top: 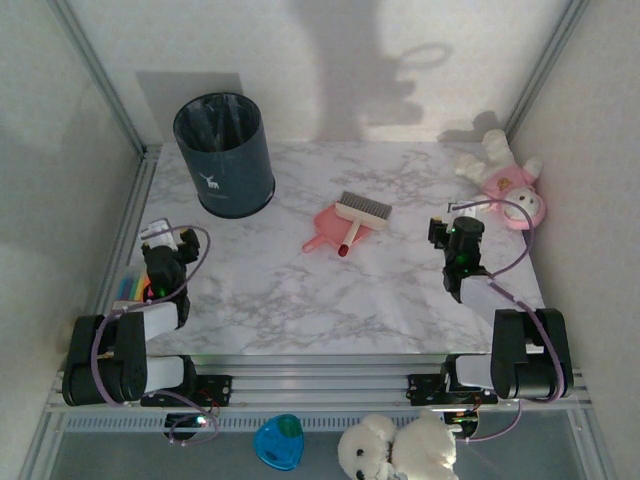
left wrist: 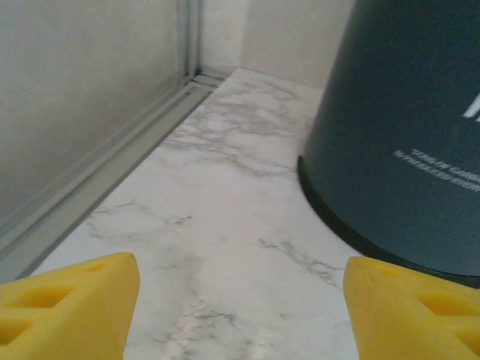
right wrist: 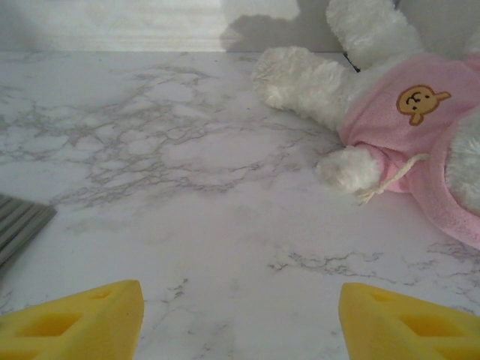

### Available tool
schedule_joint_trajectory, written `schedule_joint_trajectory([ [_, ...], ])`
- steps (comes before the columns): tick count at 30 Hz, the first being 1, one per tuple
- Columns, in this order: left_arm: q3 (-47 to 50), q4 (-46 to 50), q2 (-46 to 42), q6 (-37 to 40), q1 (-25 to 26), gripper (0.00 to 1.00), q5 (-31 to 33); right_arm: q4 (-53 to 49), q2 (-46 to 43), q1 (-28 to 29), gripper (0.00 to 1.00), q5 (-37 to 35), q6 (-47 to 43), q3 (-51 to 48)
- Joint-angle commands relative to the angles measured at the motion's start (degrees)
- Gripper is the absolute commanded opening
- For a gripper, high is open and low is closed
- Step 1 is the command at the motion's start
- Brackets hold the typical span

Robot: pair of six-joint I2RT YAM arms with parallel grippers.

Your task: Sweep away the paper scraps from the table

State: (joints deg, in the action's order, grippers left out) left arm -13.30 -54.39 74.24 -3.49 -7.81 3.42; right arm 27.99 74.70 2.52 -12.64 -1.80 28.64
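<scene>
The white marble table has a pink dustpan near its middle, and a brush lies across the pan. The paper scraps are out of view. My left gripper is at the table's left side, just in front of the dark bin. Its yellow fingers stand open over bare marble, and the left gripper holds nothing. My right gripper is at the right side, pointing toward the plush rabbit. The right gripper is open with bare table between its fingertips.
The dark blue bin stands close to the right of my left fingers, and the metal rail runs to their left. The pink-dressed plush lies ahead of my right gripper, and the brush bristles are at its left. Coloured items lie by the left rail.
</scene>
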Motion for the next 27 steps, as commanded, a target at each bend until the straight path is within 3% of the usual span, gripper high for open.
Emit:
schedule_joint_trajectory([
  [1, 0.9, -7.1, 1.7, -2.1, -1.2, 0.74, -8.7, 0.8, -1.1, -2.2, 0.7, 5.2, 2.9, -0.1],
  [8, 0.9, -11.2, 4.0, -3.5, -2.4, 0.77, -12.8, -0.9, -1.9, -2.9, 0.71, 7.3, 3.5, -0.6],
  [11, 3.0, -19.6, 7.6, -4.4, -2.8, 0.78, -14.7, -0.7, -0.8, -3.6, 0.71, 8.7, 4.5, -1.2],
  [19, 3.0, -20.9, 9.2, -3.4, -2.1, 0.95, -15.0, 13.0, 4.0, -3.7, 0.72, 14.9, 5.8, -7.1],
  [27, 2.0, -22.8, 13.8, 1.8, 3.2, 0.99, -10.9, 23.4, 11.0, -3.1, 0.74, 15.0, 5.9, -9.3],
])
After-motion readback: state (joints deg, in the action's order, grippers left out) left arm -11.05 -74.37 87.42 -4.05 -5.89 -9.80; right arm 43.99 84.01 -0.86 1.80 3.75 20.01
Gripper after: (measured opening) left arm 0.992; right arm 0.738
